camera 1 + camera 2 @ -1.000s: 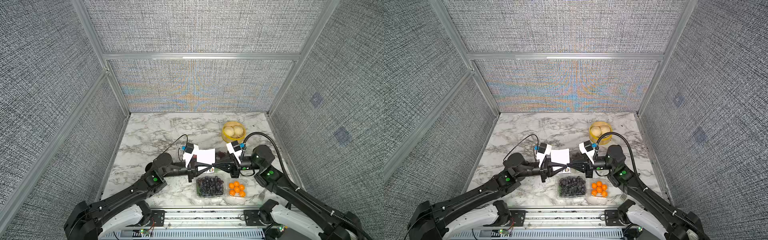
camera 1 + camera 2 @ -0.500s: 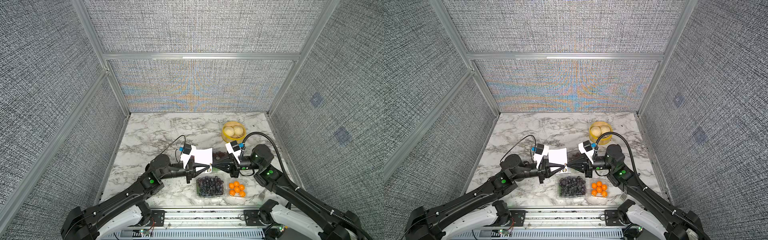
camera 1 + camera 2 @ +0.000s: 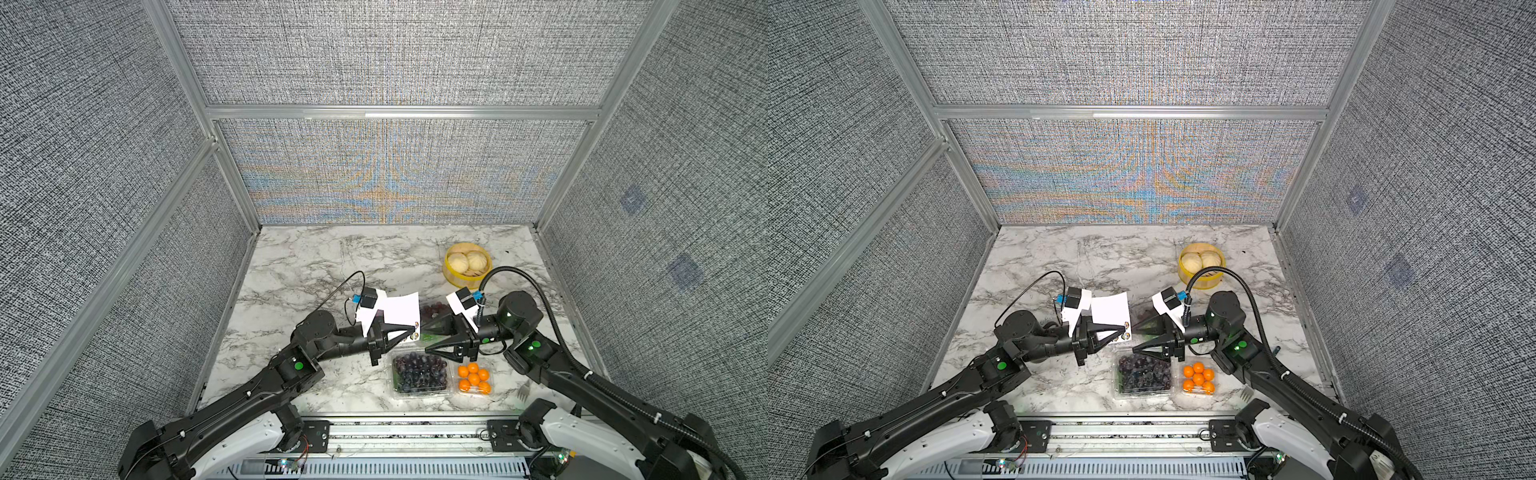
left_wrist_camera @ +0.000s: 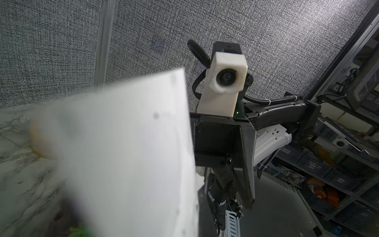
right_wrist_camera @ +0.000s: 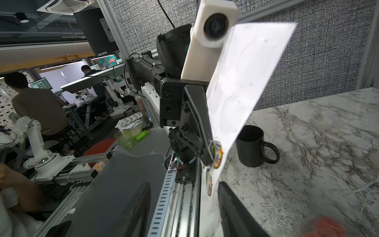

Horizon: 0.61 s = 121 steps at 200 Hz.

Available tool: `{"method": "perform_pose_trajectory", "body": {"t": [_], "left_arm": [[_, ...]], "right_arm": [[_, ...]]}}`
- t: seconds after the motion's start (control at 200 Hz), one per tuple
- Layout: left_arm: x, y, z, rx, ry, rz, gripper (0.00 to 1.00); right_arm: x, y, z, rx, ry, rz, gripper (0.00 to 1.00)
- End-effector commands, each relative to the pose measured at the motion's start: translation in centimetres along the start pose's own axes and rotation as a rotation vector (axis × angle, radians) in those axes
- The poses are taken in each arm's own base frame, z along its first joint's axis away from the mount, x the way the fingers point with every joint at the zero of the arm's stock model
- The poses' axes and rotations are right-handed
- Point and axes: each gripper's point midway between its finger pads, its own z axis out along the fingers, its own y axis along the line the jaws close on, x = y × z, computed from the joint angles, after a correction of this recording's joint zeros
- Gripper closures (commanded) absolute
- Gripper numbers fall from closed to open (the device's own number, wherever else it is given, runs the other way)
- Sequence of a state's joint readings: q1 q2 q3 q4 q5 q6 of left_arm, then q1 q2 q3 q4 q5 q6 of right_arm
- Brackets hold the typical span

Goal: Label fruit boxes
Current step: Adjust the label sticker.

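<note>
Lying near parted right jaws (apart) — dark-grape box [image 3: 419,374]

Black arms [image 3: 249,395] — white wrist cameras [image 3: 459,300], green dots [image 3: 298,366] (ribbed cable [image 3: 515,269]).

You'll find no legible word, number or brand here: the stickers [image 5: 216,152] on the sheet [image 5: 242,82] are too blurred to read.
</note>
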<state>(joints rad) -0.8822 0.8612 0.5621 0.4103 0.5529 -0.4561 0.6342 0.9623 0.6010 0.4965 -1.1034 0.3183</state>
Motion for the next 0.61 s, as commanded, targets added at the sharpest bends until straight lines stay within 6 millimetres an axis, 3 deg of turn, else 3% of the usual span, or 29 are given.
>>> {"method": "perform_pose_trajectory", "body": {"t": [0.0,0.225,0.355,0.44,0.6], "left_arm": [[-0.9,-0.7,0.1,0.028,-0.027,0.017,0.96],[-0.9,-0.9,-0.1,0.043,-0.032,0.017,0.95],[-0.9,-1.1,0.0,0.053,-0.032,0.010,0.95],[-0.8,-1.5,0.2,0.084,-0.023,0.003,0.95],[-0.8,-1.4,0.1,0.076,-0.018,-0.001,0.90]], "right_arm": [[-0.3,0.0,0.5,-0.003,0.010,-0.031,0.47],[-0.6,-0.3,1.0,-0.021,0.008,-0.033,0.70],[-0.5,-1.0,1.1,0.006,0.011,-0.021,0.77],[-0.4,-1.4,1.2,0.022,0.012,-0.022,1.00],[-0.1,-1.4,1.1,0.025,0.018,-0.025,1.00]]}}
